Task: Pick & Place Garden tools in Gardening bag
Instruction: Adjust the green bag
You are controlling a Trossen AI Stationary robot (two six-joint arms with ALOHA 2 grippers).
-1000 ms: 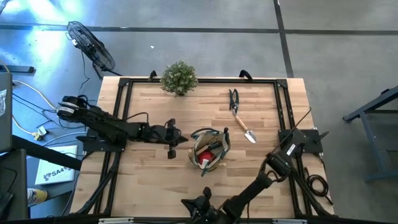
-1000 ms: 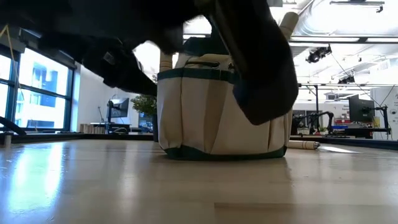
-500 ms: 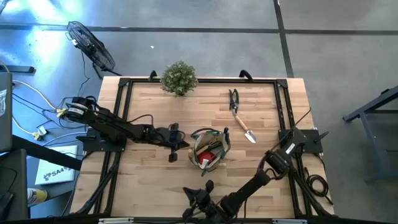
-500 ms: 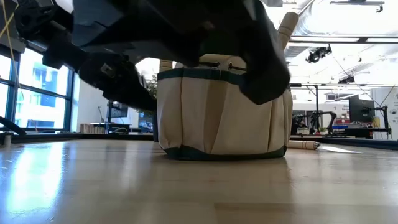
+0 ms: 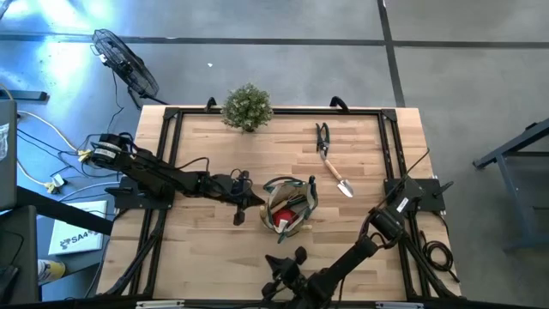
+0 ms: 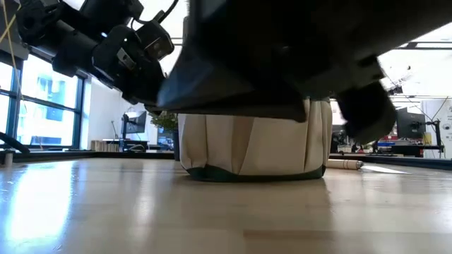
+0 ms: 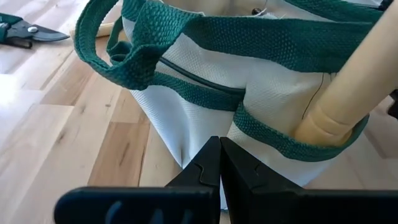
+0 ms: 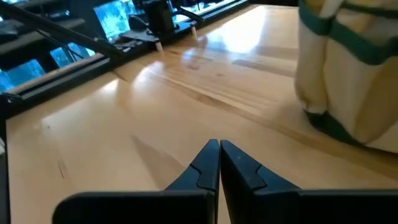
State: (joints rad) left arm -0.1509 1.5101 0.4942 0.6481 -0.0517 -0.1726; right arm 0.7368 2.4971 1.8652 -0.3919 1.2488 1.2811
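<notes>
Wooden table (image 5: 206, 142), grey floor (image 5: 283, 51) around; both end effectors closed, empty.

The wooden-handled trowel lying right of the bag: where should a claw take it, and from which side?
Probably the wooden handle of the trowel, from straight above. It lies flat on the table with bare wood on both sides, clear of the bag but touching the dark snips.

high: straight down, far | low: tabletop level, near | wrists: close | shared: gardening bag (image 5: 289, 206)
</notes>
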